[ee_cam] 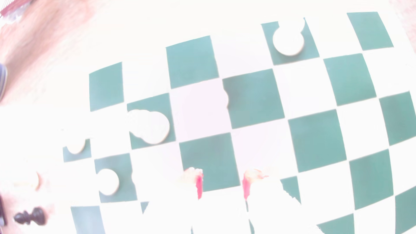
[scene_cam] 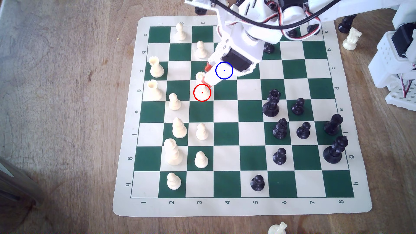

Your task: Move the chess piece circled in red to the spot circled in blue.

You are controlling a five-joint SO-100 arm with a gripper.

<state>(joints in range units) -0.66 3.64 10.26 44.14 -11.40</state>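
The cream queen (scene_cam: pixel 200 77) stands on the board's cream square with the red ring, its top between the red-tipped fingers (scene_cam: pixel 208 66) of the hand (scene_cam: pixel 207 75). The hand is spread apart, not squeezing. The blue ring spot (scene_cam: pixel 224 70) sits just beside, under the white arm (scene_cam: pixel 243 40). The chessboard (scene_cam: pixel 227 135) lies on a wooden table (scene_cam: pixel 67 112).

This looks like a hobby or home robotics workbench rather than a factory floor. A roll-up vinyl chess mat (scene_cam: pixel 243 207) lies on a worn, stained wooden tabletop (scene_cam: pixel 67 101), with cream and black plastic pieces standing on it and a few lying off the mat. A white 3D-printed arm (scene_cam: pixel 245 38) with loose red, white and black wiring (scene_cam: pixel 292 29) reaches over the board from a perforated white base (scene_cam: pixel 396 74).
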